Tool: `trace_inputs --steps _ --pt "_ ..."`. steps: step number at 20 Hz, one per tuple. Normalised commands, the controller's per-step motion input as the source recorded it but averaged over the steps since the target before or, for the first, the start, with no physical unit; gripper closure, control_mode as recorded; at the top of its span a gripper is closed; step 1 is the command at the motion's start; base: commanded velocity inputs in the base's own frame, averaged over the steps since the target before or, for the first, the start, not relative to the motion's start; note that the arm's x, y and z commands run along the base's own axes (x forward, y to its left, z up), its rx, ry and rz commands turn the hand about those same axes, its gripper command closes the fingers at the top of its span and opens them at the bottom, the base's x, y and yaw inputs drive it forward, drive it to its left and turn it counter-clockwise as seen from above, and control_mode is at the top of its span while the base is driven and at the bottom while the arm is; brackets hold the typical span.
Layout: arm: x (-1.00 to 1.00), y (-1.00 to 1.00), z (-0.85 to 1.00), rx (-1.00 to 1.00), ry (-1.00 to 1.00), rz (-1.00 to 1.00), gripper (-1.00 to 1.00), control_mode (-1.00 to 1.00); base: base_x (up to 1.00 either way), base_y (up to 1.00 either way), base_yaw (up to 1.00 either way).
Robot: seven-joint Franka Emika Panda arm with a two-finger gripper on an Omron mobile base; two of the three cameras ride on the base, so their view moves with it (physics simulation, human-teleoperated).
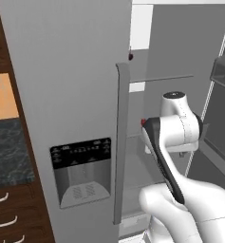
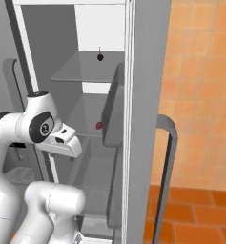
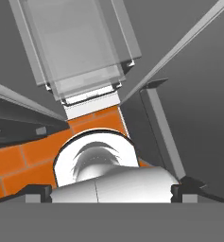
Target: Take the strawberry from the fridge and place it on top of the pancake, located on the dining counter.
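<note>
The grey steel fridge stands with its left door, carrying the black dispenser panel, shut and its right door swung open. On the middle glass shelf lies the tiny red strawberry, which in the left base view peeks out beside my forearm as the strawberry. One shelf higher sits a darker red stemmed fruit. My gripper hangs in front of the open compartment, below and short of the strawberry, pointing down; it is open with nothing between its fingertips. The pancake and the dining counter are out of view.
A dark speckled counter with wood drawers flanks the fridge on the left. The open door with its bins stands at the right, an orange tiled wall beyond it. Below the hand are a clear fridge drawer and orange brick floor.
</note>
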Motion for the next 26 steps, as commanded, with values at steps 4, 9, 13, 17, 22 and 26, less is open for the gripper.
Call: trace_inputs --steps 4,9,13,17,22,26 --pt "0.00 0.00 0.00 0.00 0.00 0.00 -1.00 1.00 0.11 -0.43 0.01" --pt "0.00 0.00 0.00 0.00 0.00 0.00 -1.00 1.00 0.07 -0.42 0.00" --pt "0.00 0.00 0.00 0.00 0.00 0.00 -1.00 1.00 0.17 -0.01 0.00" --pt "0.00 0.00 0.00 0.00 0.00 0.00 -1.00 1.00 0.49 0.00 0.01" --pt "0.00 0.00 0.00 0.00 0.00 0.00 -1.00 1.00 0.33 -0.01 0.01" --pt "0.00 0.00 0.00 0.00 0.00 0.00 -1.00 1.00 0.01 -0.01 0.00"
